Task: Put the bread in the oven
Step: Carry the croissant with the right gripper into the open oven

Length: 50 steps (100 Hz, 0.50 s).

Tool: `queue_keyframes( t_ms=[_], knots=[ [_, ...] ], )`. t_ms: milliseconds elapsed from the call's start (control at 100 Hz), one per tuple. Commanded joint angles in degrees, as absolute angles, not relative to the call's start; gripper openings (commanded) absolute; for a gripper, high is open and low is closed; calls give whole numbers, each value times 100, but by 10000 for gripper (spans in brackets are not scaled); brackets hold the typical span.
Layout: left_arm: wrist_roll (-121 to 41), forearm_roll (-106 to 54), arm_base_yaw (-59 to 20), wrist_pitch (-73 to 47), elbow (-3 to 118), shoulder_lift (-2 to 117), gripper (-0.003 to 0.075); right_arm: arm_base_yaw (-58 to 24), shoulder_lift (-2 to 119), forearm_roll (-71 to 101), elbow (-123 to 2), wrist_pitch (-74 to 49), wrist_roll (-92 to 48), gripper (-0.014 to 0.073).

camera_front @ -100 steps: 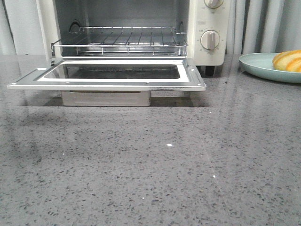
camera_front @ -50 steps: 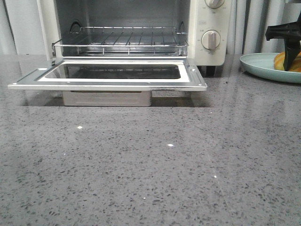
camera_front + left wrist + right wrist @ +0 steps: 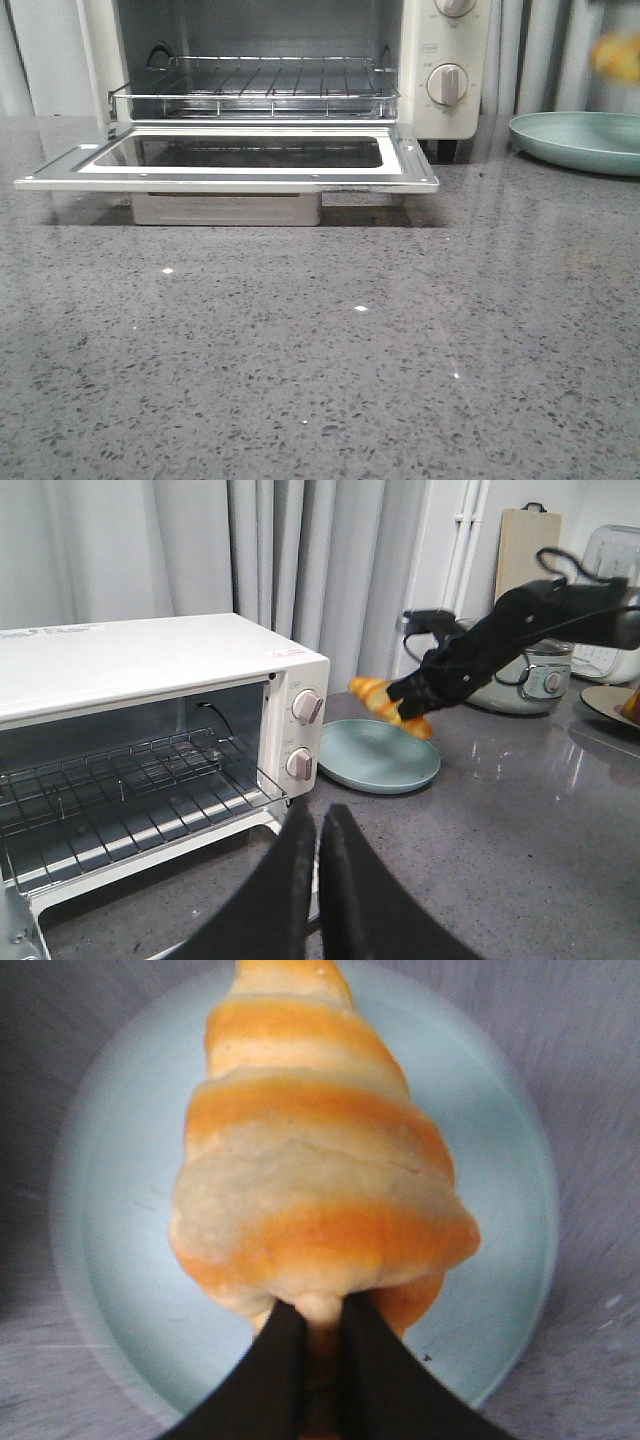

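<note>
Bread (image 3: 315, 1190) hangs clamped in the right pincer (image 3: 315, 1360) above the green plate (image 3: 378, 755); left pincer (image 3: 318, 825) is pressed together near the open oven (image 3: 150, 730).

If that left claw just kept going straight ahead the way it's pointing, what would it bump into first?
Probably the pale green plate, lying ahead of the shut left gripper beside the oven; depth is hard to judge. The bread hangs above that line.

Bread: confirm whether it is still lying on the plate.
No, the right hand holds the bread in the air above the plate.
</note>
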<state>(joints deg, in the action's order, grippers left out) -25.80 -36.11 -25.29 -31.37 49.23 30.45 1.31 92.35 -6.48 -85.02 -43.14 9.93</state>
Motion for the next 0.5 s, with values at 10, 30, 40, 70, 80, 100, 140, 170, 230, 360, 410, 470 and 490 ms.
queue_keyframes(
  t_ms=[10, 30, 40, 70, 80, 100, 140, 170, 230, 360, 410, 470, 490],
  knots=[
    [-2539, -3827, -2534, -2753, 5077, 3041, -22, -350, 8016, -638, -8688, -3941, 509, -69],
    [-2539, -3827, -2534, -2726, 5077, 3041, -22, -553, 7803, -638, -8688, -3913, 468, -69],
    [-2539, -3827, -2534, -2727, 5077, 3041, -22, -553, 7803, -638, -8688, -3901, 468, -69],
    [-2539, -3827, -2534, -2670, 5077, 3041, -22, -847, 7582, -638, -8688, -3840, 468, -69],
    [-2539, -3827, -2534, -2642, 5077, 3041, -22, -911, 7543, -638, -8688, -3808, 454, -69],
    [-2539, -3827, -2534, -2596, 5077, 3041, -22, -1176, 7405, -638, -8688, -3750, 359, -69],
    [-2539, -3827, -2534, -2495, 5077, 3041, -22, -1526, 7277, -629, -8688, -3646, 220, -69],
    [-2539, -3827, -2534, -2394, 5077, 3041, -21, -1882, 7202, -629, -8688, -3535, 205, -69],
    [-2539, -3827, -2534, -2256, 5077, 3041, -21, -2370, 7178, -629, -8688, -3383, 108, -69],
    [-2539, -3746, -2534, -2183, 5077, 3041, -21, -3414, 7478, -629, -8688, -3188, -250, -69],
    [-2539, -3741, -2534, -2214, 5077, 3041, -21, -3660, 7698, -640, -8688, -3140, -465, -69],
    [-2539, -3741, -2534, -2240, 5077, 3041, -21, -3850, 8028, -680, -8688, -3069, -734, -69],
    [-2539, -3741, -2534, -2237, 5077, 3041, -21, -3884, 8107, -717, -8688, -3053, -814, -69]
  ],
)
